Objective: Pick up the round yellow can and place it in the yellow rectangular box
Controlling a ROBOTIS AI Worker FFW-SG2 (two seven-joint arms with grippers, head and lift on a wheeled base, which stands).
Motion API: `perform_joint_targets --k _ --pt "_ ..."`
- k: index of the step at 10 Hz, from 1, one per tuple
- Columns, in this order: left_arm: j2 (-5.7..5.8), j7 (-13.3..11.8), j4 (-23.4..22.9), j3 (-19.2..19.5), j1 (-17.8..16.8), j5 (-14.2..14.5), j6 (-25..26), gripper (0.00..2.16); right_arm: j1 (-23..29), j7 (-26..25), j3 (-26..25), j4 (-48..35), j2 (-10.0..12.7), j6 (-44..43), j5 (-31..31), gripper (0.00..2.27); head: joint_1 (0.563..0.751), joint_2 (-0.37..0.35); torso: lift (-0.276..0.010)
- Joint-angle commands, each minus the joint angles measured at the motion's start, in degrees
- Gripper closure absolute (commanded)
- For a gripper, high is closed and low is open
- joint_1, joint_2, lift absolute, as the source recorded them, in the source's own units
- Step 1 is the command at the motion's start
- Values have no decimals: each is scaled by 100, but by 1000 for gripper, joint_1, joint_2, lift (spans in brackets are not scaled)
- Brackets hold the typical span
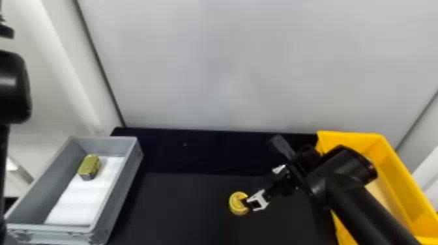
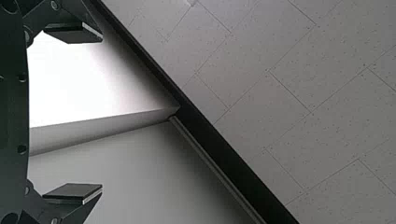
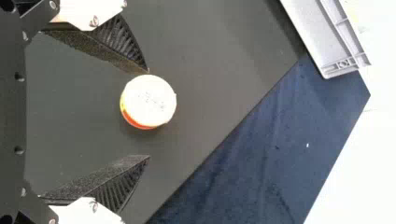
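Ideally, centre the spread right pincer (image 3: 149, 113) over the round yellow can (image 3: 149, 100) on the black desk (image 1: 182, 202) before lowering, since one fingertip (image 3: 130, 58) seems just beside it; then close evenly. Lift high enough to clear the yellow rectangular box (image 1: 391, 172), at the can's three o'clock. Farther, toward ten o'clock, the left pincer (image 2: 102, 113) is parked, spread.

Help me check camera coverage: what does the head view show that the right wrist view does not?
The head view adds the yellow box, a small yellow block in the gray tray, the tray's white lining and the left arm.
The right wrist view adds a red patch low on the can and the ribbing on the spread fingers of the right gripper.
Both share the can, tray, dark table and right gripper.
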Motion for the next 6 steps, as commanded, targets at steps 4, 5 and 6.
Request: perform_joint_targets --k 4,5,6 --pt "-9 27 23 -15 -29 0 -72 144 -37 -297 570 537 139 -1027 52 157 663 54 -10" --pt "-9 27 40 -32 -37 0 -89 142 -64 -341 640 634 139 -1107 52 157 663 54 -10" --pt "-18 36 40 -41 -37 0 -98 144 -99 -385 702 722 139 -1186 52 157 663 54 -10"
